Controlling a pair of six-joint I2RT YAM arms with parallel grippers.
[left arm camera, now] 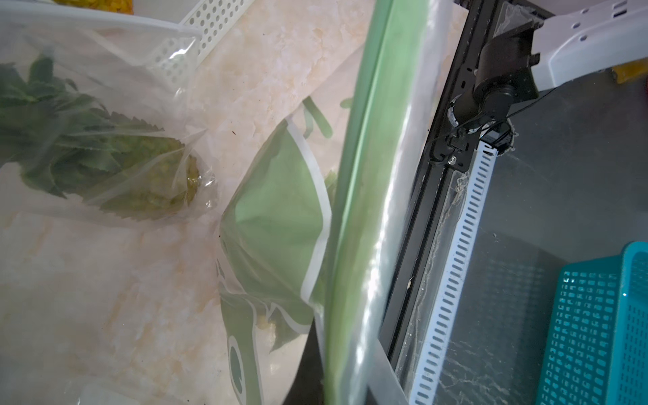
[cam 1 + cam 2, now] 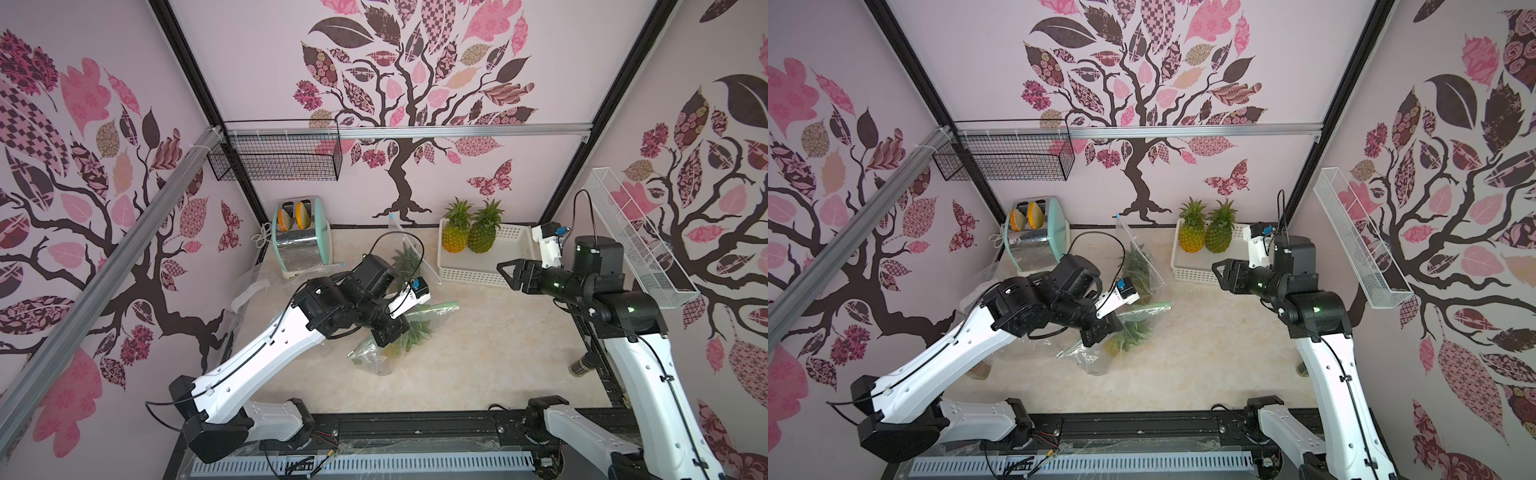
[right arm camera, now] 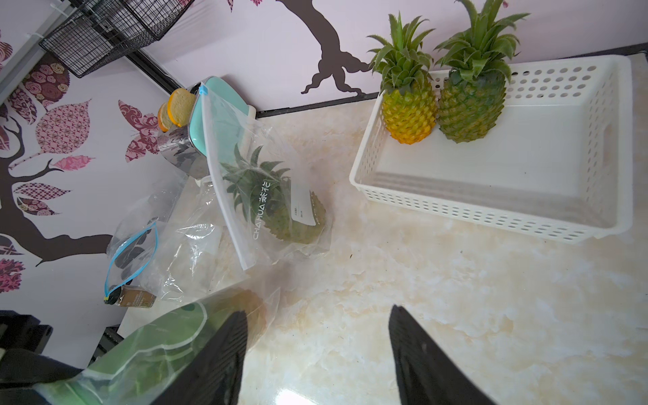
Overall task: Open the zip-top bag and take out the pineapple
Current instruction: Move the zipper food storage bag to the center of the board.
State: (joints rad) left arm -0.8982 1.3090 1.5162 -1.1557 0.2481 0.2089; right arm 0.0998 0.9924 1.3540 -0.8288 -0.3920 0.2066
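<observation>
My left claw (image 2: 385, 337) is pinched tight on the green-zip bag (image 2: 434, 312), which hangs over mid-table w/ its pineapple (image 2: 417, 338) inside, leaves toward the zip strip. Right claw (image 3: 319, 312) hangs wide & holds nothing, near the white basket (image 2: 478, 276), where two pineapples (image 2: 455, 235) stand upright, side by side. Further back a clear bag (image 3: 280, 182) stands w/ another pineapple (image 3: 298, 224) in it, and the toaster (image 2: 301, 241) has 2 bread slices in its slots.
</observation>
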